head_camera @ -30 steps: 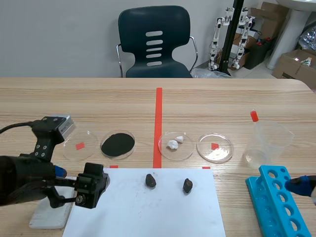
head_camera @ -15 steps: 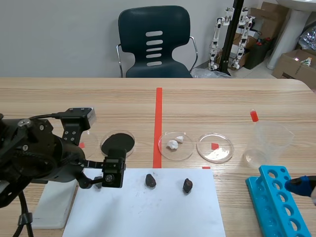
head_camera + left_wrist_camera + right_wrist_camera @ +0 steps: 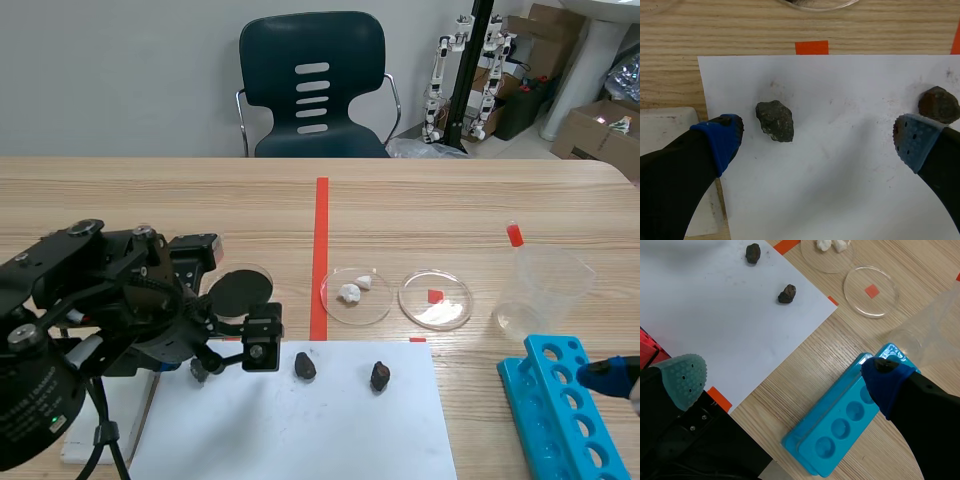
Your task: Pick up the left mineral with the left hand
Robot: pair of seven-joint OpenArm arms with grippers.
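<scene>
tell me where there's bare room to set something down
Bare: the white sheet nearer the robot than the left mineral and right mineral; the table between the sheet and the blue rack. Crowded: by the left mineral, where the open left gripper hovers, and along the dish row.

Dark stones on white paper, with blues and blacks around a pale wood table.
The left mineral (image 3: pixel 775 120) is charcoal grey with pale flecks, and the right mineral (image 3: pixel 938 104) is browner. The paper sheet (image 3: pixel 840 175) is white, faintly smudged grey. The table (image 3: pixel 450 200) is light wood with fine grain, crossed by an orange-red tape line (image 3: pixel 321 255). The left gripper (image 3: pixel 817 140) is black, its pads (image 3: pixel 720 142) blue, one of them paler and dotted. The tube rack (image 3: pixel 807 435) is bright turquoise. A clear dish (image 3: pixel 270 285) holds black powder (image 3: pixel 240 290).
</scene>
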